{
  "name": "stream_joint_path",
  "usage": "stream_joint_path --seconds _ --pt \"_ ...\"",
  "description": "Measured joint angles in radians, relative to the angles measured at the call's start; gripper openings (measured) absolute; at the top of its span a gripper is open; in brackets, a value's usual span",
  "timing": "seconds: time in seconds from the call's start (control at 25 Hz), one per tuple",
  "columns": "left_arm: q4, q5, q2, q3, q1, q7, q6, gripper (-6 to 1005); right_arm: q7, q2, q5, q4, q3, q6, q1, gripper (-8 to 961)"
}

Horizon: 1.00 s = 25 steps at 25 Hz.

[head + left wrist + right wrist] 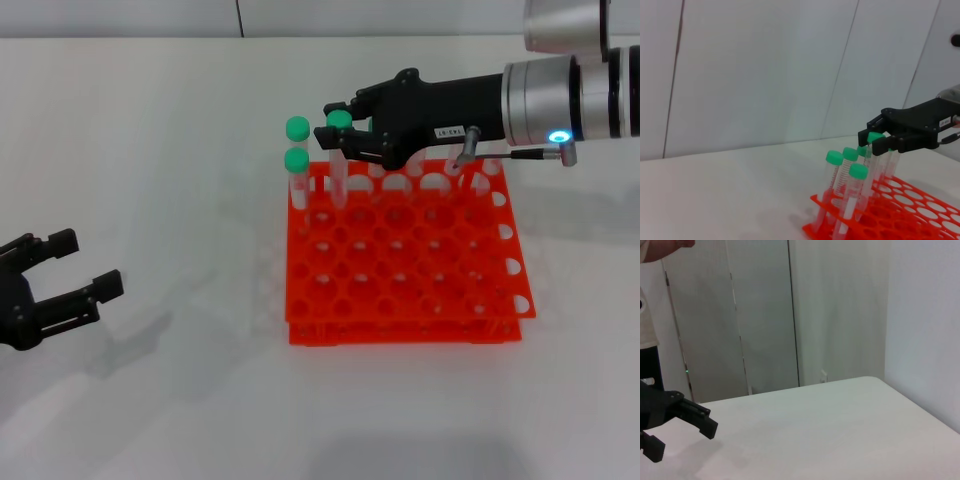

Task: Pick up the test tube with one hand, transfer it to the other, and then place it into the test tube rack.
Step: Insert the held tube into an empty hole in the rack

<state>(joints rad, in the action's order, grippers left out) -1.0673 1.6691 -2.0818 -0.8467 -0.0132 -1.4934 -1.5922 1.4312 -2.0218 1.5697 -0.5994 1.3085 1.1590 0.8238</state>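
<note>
Over test tube rack (400, 260): right gripper (340, 137) grips test tube (339, 160)

You've got the test tube rack (400, 270) in bright orange plastic, smooth with a slight sheen along its hole rims. The test tube (339, 160) in the right tool (335, 135) is clear plastic, see-through down its length, topped by a matt green plastic cap. The neighbouring tubes (840, 175) look the same, clear walls and green caps. Your right tool is matt black plastic with a small white printed label (447, 131), and behind it the wrist (560, 95) is brushed silver metal, softly glossy. The left tool (45, 290) is the same matt black. The bench (150, 150) is white, smooth and matt.
</note>
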Motion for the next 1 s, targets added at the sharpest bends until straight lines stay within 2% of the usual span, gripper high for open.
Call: stream_joint_path --seconds 1.0 --pt "0.032 0.003 0.002 0.005 0.018 0.012 0.002 869 0.000 -0.003 -0.001 0.006 0.030 -0.025 0.006 278"
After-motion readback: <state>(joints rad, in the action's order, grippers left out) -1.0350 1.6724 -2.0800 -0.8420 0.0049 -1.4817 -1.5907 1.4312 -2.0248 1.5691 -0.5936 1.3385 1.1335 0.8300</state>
